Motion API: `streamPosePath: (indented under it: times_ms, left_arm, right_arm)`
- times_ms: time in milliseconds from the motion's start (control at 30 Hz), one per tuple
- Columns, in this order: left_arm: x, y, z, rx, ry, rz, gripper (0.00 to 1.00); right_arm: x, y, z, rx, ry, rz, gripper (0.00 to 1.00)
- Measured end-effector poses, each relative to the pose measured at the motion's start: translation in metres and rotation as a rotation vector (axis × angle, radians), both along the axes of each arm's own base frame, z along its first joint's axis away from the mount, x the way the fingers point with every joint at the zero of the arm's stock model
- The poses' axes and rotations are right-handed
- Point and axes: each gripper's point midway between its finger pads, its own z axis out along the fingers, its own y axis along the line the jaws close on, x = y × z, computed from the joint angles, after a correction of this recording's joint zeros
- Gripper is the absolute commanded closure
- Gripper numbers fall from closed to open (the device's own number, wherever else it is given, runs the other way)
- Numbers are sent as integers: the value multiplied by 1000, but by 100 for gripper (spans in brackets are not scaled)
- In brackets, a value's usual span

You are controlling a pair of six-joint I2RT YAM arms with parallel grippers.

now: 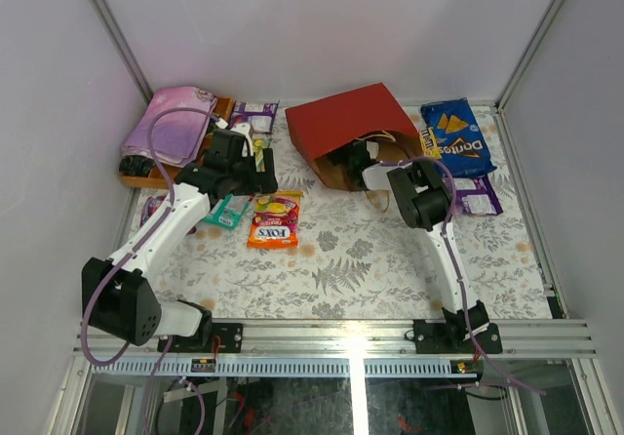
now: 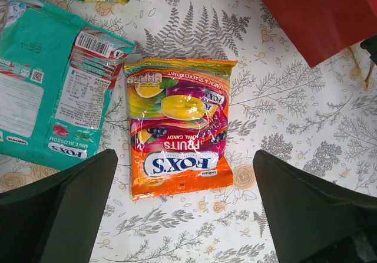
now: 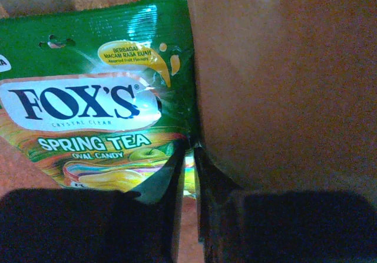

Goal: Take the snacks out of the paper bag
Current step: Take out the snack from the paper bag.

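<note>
The right pincer (image 3: pixel 189 170), deep inside the bag (image 3: pixel 283 86), is closed on the right edge of a green candy packet (image 3: pixel 88 86) that rests against the brown paper. The left pincer (image 2: pixel 185 160) hangs wide open above an orange candy packet (image 2: pixel 179 127) lying flat on the table (image 2: pixel 306 133), with a teal pouch (image 2: pixel 35 92) just beside it. The Piattos (image 1: pixel 456 140) lie on the table just beside the bag.
</note>
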Motion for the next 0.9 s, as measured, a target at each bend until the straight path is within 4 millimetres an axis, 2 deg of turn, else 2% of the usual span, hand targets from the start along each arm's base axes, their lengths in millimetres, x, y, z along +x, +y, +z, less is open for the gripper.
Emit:
streamPosePath:
  times_ms: [67, 367, 733, 900]
  left_arm:
    - [1, 1, -1, 0, 3, 4, 0]
    - [3, 3, -11, -3, 35, 8, 0]
    - [5, 5, -16, -16, 57, 9, 0]
    - [6, 7, -20, -21, 71, 12, 0]
  right_arm:
    - [6, 2, 0, -4, -4, -9, 99]
    - [9, 0, -1, -31, -10, -20, 100]
    - [-34, -34, 16, -91, 14, -68, 100]
    - [-42, -39, 38, -59, -33, -74, 100]
